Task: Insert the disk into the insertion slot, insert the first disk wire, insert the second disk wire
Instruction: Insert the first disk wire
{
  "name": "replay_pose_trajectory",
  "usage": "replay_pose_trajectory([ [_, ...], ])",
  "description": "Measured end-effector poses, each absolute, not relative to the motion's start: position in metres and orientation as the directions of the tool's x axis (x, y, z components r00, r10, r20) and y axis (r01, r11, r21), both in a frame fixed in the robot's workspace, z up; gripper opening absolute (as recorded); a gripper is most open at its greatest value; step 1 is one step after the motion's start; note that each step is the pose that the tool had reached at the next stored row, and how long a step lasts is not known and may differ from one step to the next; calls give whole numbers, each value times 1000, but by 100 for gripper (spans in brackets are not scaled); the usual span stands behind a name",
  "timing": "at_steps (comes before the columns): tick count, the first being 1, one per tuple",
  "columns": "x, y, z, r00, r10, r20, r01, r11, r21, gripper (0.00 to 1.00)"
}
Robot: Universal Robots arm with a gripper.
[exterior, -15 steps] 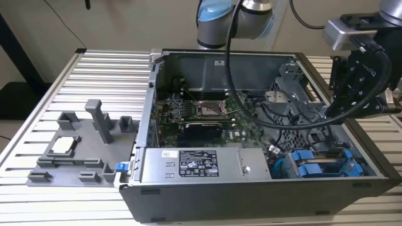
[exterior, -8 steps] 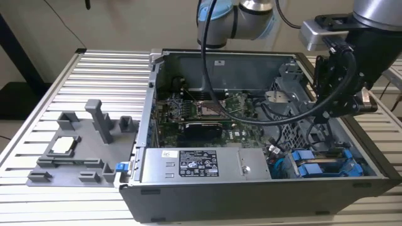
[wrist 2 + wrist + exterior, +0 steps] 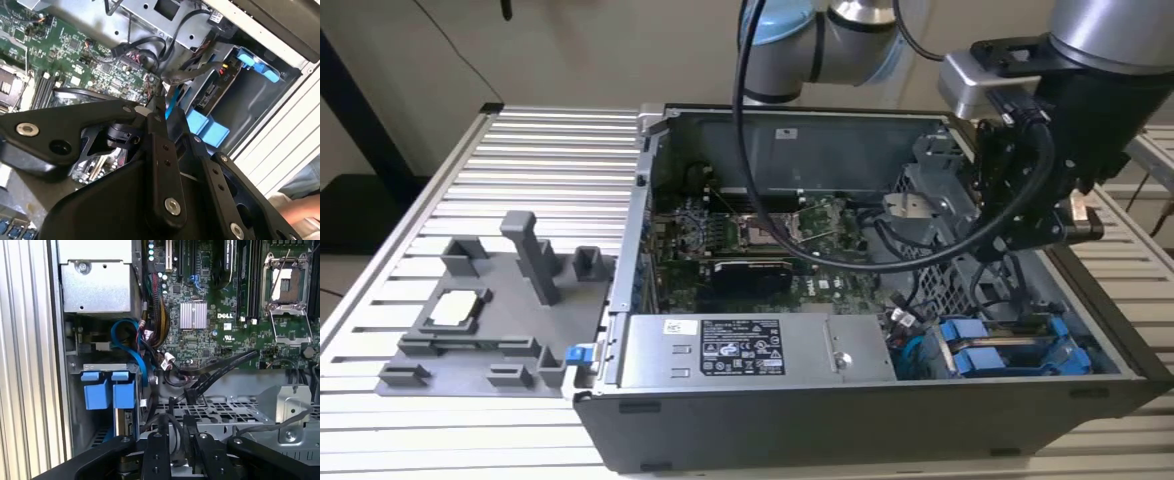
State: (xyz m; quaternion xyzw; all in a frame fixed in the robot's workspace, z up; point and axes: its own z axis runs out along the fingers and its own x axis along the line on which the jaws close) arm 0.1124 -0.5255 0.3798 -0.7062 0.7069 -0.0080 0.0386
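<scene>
Disk (image 3: 96, 395) seated in insertion slot (image 3: 1083, 352), blue tabs outward. Gripper (image 3: 175, 424) just beside slot, narrow, holding nothing, above black wires.

A black label (image 3: 740, 347) with white print and small marks lay on the power supply (image 3: 854, 352); its lines were too small to read. A smaller sticker (image 3: 680, 326) sat at that box's corner and another on the case wall (image 3: 881, 140), both unreadable. In the first wrist view, a maker's name in white letters (image 3: 227, 316) stood on the motherboard (image 3: 200, 347) beside the heatsink (image 3: 193, 315).
</scene>
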Motion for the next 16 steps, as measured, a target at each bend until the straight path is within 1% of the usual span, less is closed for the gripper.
replay_pose_trajectory([
  [4, 111, -524, 379, 41, -998, -43, -997, -39, -66, 26],
  [10, 98, -523, 375, 52, -998, -45, -996, -49, -76, 26],
  [16, 89, -522, 369, 71, -996, -62, -994, -65, -86, 26],
])
